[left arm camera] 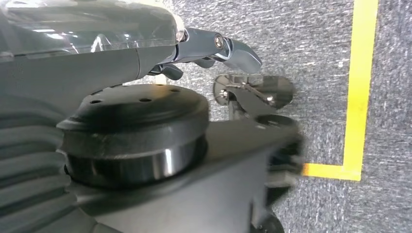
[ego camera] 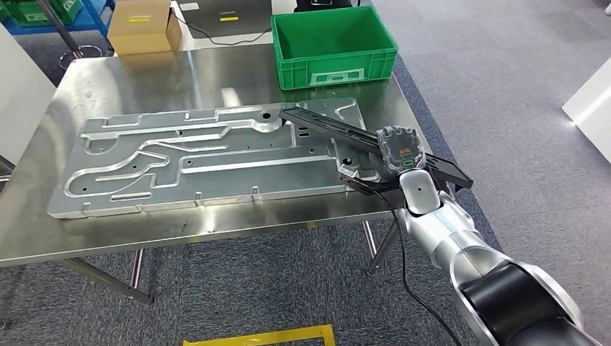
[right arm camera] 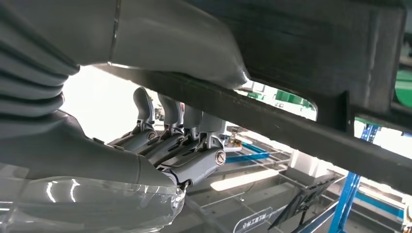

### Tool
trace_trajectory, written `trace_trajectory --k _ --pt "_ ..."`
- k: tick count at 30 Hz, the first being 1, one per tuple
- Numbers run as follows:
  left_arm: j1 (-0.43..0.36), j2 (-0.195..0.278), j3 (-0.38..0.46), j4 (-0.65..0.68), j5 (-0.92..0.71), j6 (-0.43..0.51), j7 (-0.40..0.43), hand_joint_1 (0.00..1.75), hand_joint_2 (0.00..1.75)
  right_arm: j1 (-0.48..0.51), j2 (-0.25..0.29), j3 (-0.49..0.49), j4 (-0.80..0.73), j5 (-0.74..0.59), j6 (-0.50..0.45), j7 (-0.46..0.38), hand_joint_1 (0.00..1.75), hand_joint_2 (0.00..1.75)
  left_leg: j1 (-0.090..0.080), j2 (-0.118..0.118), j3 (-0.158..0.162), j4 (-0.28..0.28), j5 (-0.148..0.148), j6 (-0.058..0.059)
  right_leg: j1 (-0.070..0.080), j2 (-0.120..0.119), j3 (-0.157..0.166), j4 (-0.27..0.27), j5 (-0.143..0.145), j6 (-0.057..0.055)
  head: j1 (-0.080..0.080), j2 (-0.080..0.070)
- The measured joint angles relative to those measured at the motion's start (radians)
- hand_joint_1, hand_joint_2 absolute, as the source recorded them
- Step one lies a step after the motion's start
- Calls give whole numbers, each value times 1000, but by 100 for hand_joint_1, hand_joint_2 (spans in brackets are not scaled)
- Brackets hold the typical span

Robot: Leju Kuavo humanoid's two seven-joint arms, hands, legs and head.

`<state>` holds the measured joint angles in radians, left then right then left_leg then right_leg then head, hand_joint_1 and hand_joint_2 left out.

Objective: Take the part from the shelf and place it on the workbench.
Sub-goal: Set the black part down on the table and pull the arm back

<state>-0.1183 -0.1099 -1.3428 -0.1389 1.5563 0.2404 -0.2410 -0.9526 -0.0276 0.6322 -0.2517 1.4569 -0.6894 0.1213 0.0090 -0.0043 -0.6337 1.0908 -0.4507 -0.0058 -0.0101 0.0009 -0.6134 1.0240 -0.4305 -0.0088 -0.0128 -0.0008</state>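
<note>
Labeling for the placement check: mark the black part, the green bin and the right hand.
black part (ego camera: 328,127), head view, on its long bar above the metal plate.
green bin (ego camera: 339,63), head view, on its front wall.
right hand (ego camera: 398,148), head view, on its back, gripping the part.

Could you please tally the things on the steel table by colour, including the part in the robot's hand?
Silver: 1, the large metal plate
Green: 1, the plastic crate
Black: 1, the long part, held by the right hand over the plate's end
Total: 3
</note>
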Motion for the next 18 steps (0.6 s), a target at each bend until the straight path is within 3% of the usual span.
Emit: trace_trajectory --k 2,6,7,10,11,12,13,15,17,18 --pt "0 0 0 0 0 0 -1 0 0 -1 0 -3 1 0 1 0 5 0 -3 0 27 -58 13 9 2 0 -3 3 -1 9 1 0" --pt "1 0 0 0 1 1 -2 0 0 -2 -1 -11 4 0 5 1 0 0 -4 -1 28 -70 24 33 -2 0 -12 18 -12 33 1 0" --pt "1 0 0 0 1 2 -4 0 0 -3 -1 -13 5 0 6 1 0 0 -2 -1 29 -74 27 37 -3 0 -28 53 -35 38 2 0" --pt "1 0 0 0 1 5 -11 0 0 -2 -1 -17 8 0 6 1 0 0 -2 -1 29 -75 29 42 -4 0 -115 238 -119 47 2 0" --pt "2 0 0 0 2 6 -13 0 0 1 -1 -19 9 0 6 1 0 0 -3 -2 29 -74 29 43 -4 0 -132 272 -125 47 2 0" --pt "2 0 0 0 2 7 -15 0 0 3 -1 -20 10 0 6 1 0 0 -3 -2 29 -74 29 43 -4 0 -131 267 -110 46 2 0" --pt "2 0 0 0 2 7 -17 0 0 4 -1 -22 11 -2 6 0 0 0 -4 -3 30 -73 28 43 -3 0 -113 227 -81 42 2 0" --pt "2 0 0 0 2 8 -20 0 0 1 -1 -29 11 -7 4 -1 0 0 -7 -4 32 -73 27 40 1 -1 -43 88 -18 31 2 0" --pt "1 -1 0 0 2 8 -24 0 0 -3 -1 -38 11 -18 5 -5 0 0 -9 -4 31 -73 27 32 8 -2 -2 3 5 20 1 0" --pt "1 -1 0 0 2 8 -27 0 0 -3 -1 -43 11 -25 6 -8 0 0 -10 -3 30 -73 27 27 11 -2 0 -5 3 17 1 0"
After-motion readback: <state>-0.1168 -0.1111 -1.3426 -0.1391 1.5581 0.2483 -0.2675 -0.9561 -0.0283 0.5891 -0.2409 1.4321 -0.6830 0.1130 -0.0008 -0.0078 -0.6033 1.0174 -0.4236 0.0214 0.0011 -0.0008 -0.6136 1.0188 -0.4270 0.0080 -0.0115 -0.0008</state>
